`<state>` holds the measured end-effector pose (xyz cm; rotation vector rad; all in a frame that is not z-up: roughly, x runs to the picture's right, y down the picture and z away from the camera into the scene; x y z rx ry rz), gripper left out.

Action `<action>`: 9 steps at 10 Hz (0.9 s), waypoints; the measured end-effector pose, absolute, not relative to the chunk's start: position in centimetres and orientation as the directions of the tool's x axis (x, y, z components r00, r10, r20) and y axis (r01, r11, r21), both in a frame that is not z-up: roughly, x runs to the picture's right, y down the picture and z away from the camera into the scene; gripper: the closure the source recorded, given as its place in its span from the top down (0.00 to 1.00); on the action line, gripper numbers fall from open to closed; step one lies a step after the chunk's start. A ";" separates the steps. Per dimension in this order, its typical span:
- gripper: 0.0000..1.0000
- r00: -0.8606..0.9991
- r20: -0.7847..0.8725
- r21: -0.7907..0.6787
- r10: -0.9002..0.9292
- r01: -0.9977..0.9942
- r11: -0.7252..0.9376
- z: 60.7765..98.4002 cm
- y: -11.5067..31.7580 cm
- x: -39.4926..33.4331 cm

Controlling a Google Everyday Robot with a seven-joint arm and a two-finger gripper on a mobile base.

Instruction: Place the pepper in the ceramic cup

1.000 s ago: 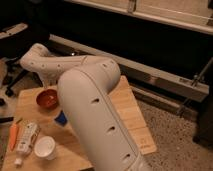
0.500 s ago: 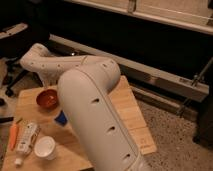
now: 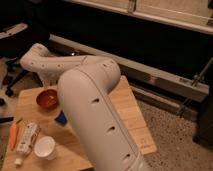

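Honestly, nothing has budged in the last second. The big white arm (image 3: 95, 115) fills the foreground and the end effector is hidden somewhere behind it, so I can't tell if it's open or closed. Nearest on the wooden counter (image 3: 130, 115) is the ceramic cup (image 3: 45, 147), empty. Just left is a white tube (image 3: 27, 144), then the pepper (image 3: 13, 136) lying by the edge, not picked up. Further back are a small blue object (image 3: 61, 118) and an orange-red bowl (image 3: 48, 99). So I'd say the grasp hasn't started.
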<state>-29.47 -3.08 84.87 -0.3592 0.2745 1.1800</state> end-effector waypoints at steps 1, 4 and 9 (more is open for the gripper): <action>0.80 0.359 -0.392 -0.129 0.847 -0.933 0.335 84.9 -3.1 -29.5; 0.80 0.361 -0.389 -0.128 0.848 -0.932 0.338 84.8 -3.1 -29.5; 0.80 0.480 -0.278 -0.279 0.832 -0.869 0.408 79.5 0.6 -36.8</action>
